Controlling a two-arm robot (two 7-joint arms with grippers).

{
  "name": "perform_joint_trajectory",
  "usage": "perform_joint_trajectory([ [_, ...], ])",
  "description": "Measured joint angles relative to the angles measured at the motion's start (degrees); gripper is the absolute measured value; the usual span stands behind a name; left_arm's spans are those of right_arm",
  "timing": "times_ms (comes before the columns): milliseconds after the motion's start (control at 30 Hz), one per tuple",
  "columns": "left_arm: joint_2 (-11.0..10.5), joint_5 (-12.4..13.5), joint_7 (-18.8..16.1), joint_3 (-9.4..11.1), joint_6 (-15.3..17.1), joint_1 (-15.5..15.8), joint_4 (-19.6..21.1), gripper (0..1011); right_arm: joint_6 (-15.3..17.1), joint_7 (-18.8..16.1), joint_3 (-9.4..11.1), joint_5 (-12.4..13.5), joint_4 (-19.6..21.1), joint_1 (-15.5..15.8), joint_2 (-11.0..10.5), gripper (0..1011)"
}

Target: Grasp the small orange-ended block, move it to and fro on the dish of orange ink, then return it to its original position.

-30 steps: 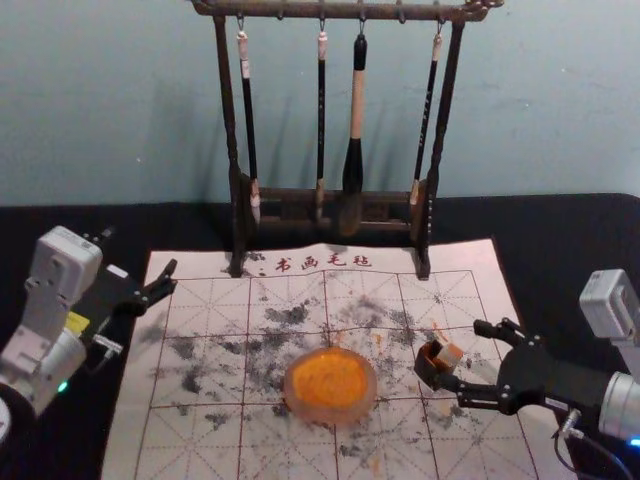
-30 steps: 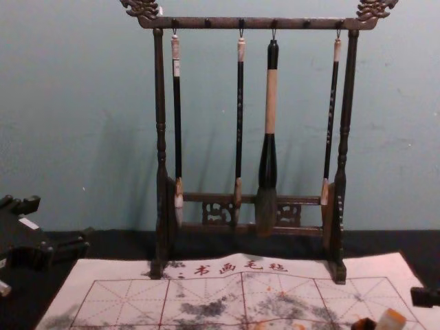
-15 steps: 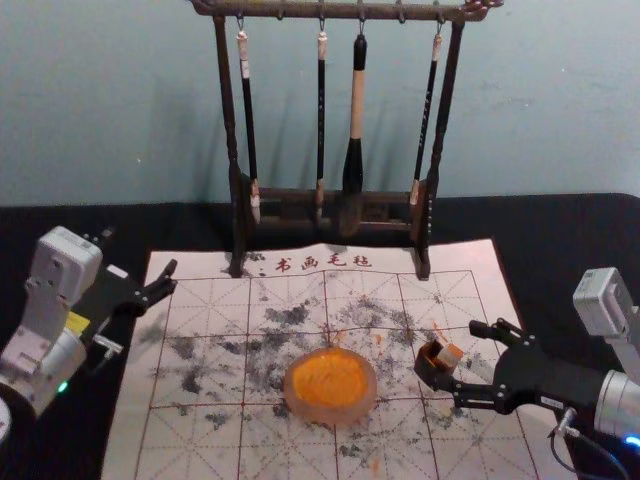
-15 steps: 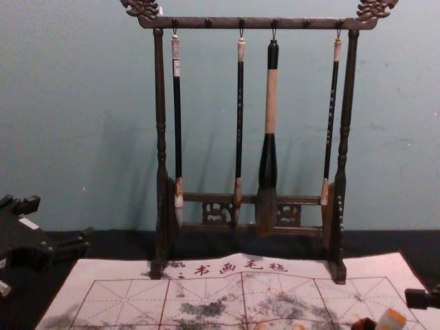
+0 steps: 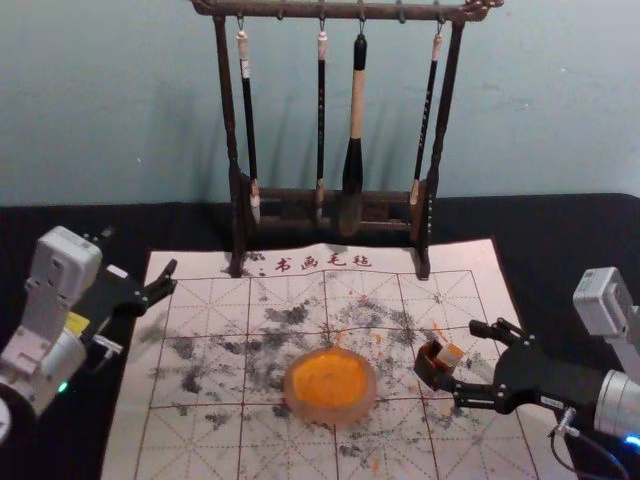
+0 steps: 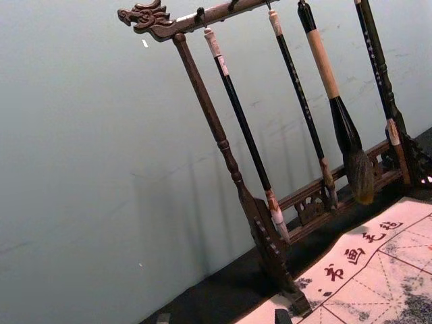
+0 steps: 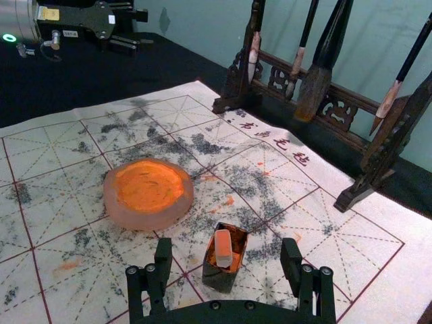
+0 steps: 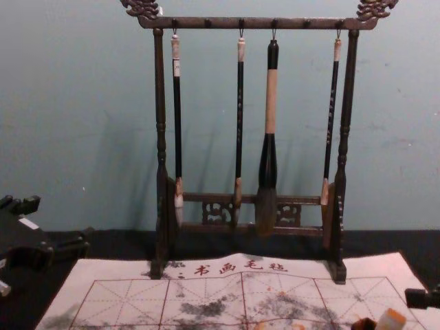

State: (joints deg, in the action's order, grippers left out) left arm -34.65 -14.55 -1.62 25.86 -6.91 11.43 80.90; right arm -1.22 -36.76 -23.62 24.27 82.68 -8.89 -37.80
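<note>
1. The right pincer [image 7: 227, 251] sits slightly further inward than a second ago, wide open, holding nothing.
2. The block [image 7: 223, 250] hasn't shifted: it leans in its box [image 7: 217, 278], near the dish [image 7: 129, 217].
3. So grasping probably comes next (the box might drag along).
4. The left pincer [image 5: 139, 252] idles, open and empty, by the mat's [image 5: 190, 455] left edge.

The box [image 7: 217, 278], block [image 7: 223, 248] apparently inside, sits right of the dish [image 5: 330, 383], before the rack [image 5: 290, 196].

Right end effector [image 5: 466, 357] nudged slightly toward robot's left since earliest head and chest views.
</note>
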Motion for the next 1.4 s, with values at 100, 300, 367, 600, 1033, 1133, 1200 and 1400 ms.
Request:
perform_joint_trajectory([
  [100,0.0,0.0,0.0,0.0,0.0,0.0,0.0,1001,0.0,0.01,0.01,0.01,0.01,0.0,0.0,979],
  [300,0.0,0.0,0.0,0.0,0.0,0.0,0.0,1001,0.0,0.02,0.02,0.03,0.02,0.0,0.0,838],
  [367,0.0,0.0,0.0,0.0,0.0,0.0,0.0,1001,0.0,0.03,0.03,0.03,0.02,0.0,0.0,786],
  [600,0.0,0.0,0.0,0.0,0.0,0.0,0.0,1001,-0.01,0.05,0.02,0.03,0.02,0.0,0.0,572],
  [1033,0.0,0.0,0.0,0.0,0.0,-0.01,0.0,1001,-0.01,0.05,0.03,0.03,0.01,0.0,0.0,172],
  [1133,0.0,0.0,0.0,0.0,0.0,0.0,0.0,1001,-0.01,0.05,0.03,0.03,0.02,0.0,0.0,94],
  [1200,0.0,0.0,0.0,0.0,0.0,0.0,0.0,1002,-0.01,0.05,0.03,0.03,0.02,0.0,0.0,84],
  [1400,0.0,0.0,0.0,0.0,0.0,0.0,0.0,1001,-0.01,0.05,0.03,0.03,0.02,0.0,0.0,84],
])
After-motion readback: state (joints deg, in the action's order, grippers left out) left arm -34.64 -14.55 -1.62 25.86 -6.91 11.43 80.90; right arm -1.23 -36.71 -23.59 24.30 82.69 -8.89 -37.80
